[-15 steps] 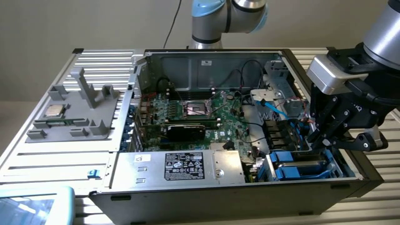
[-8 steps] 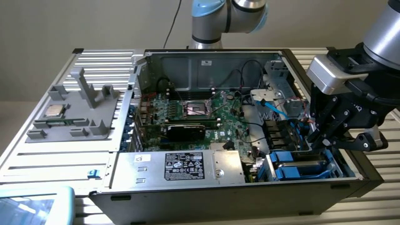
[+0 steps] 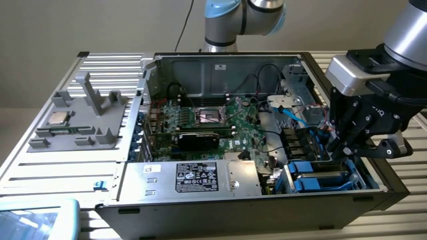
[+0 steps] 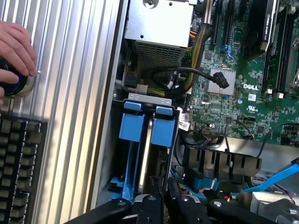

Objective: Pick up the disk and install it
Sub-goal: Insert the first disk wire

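Gripper: fingers drawn nearly together, tips at disk's near edge, grip unclear; narrow probably to fit slot. Disk: on edge inside drive bay, blue frame in guides, looks seated. Beyond: motherboard.

The disk, grey metal edged by a bright blue plastic frame, stood on edge, sunk into the drive bay at the near corner of the open case, on the exterior view's right.
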Controlling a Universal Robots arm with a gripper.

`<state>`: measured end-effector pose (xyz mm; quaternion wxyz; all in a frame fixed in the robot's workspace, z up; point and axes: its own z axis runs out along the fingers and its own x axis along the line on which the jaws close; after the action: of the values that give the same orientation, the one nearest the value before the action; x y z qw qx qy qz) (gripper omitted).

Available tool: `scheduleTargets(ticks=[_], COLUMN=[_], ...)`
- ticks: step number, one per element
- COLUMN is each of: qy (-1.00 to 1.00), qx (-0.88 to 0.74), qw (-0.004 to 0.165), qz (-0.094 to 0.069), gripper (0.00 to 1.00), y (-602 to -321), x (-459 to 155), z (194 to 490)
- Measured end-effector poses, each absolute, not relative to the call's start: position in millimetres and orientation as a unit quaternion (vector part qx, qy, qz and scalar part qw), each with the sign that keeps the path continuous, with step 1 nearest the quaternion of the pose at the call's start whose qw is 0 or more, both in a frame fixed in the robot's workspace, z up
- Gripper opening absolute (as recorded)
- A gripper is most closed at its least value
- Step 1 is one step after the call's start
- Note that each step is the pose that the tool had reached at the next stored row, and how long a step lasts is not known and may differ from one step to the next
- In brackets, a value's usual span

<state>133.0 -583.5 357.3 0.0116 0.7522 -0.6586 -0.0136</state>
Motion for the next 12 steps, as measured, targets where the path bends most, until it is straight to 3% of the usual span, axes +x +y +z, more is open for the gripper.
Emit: scheduleTargets(ticks=[12], qy=[-0.666], qx=[0.746], qw=[0.018], qz=[-0.021], gripper=[0.16], y=[-582.9], x=[131.6], z=[355.7])
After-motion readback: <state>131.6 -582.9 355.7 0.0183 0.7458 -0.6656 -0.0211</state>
